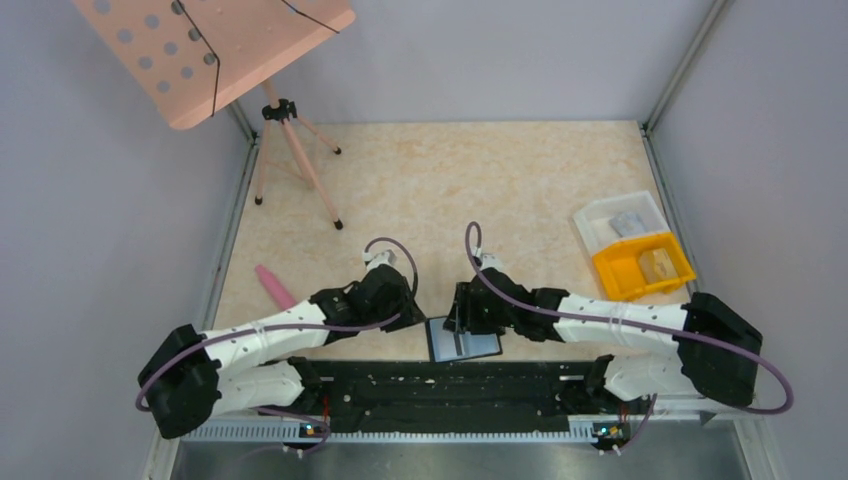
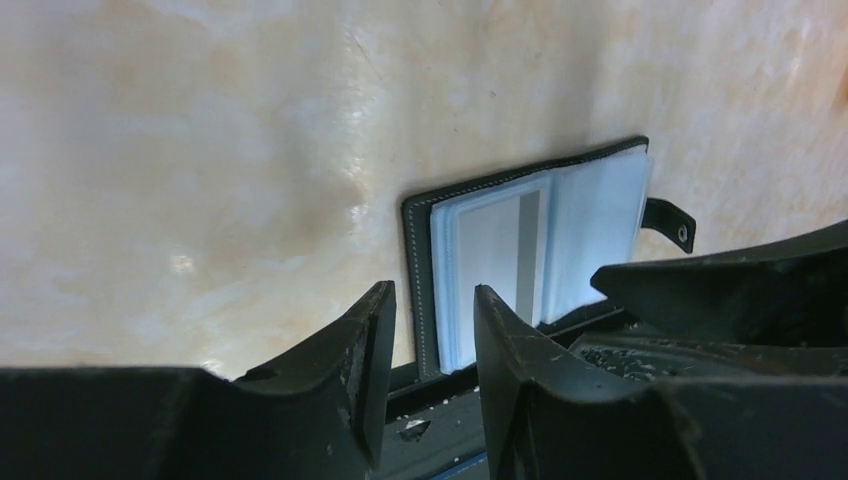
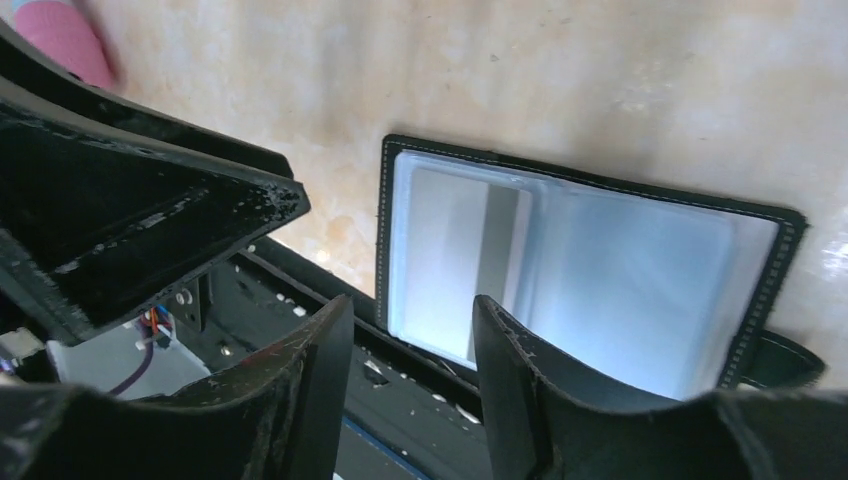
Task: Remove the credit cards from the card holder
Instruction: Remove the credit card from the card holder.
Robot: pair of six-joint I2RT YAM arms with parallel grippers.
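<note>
The card holder [image 1: 463, 340] lies open and flat on the table, close to the black rail at the near edge. Its black stitched border frames clear sleeves [image 2: 590, 230] [image 3: 620, 280]. A credit card with a grey stripe [image 2: 497, 250] [image 3: 470, 250] sits inside the left sleeve. My left gripper [image 1: 418, 318] [image 2: 432, 320] hovers at the holder's left edge, open, with nothing between its fingers. My right gripper [image 1: 462, 322] [image 3: 412, 330] hangs over the holder's left sleeve, also open and holding nothing. The snap strap [image 2: 672, 222] sticks out from the holder's right side.
A yellow bin [image 1: 642, 265] and a clear plastic tray [image 1: 620, 220] stand at the right wall. A pink music stand [image 1: 215, 50] on a tripod [image 1: 295, 150] fills the back left. A pink object [image 1: 272, 285] lies left of my left arm. The black base rail [image 1: 450, 385] borders the holder.
</note>
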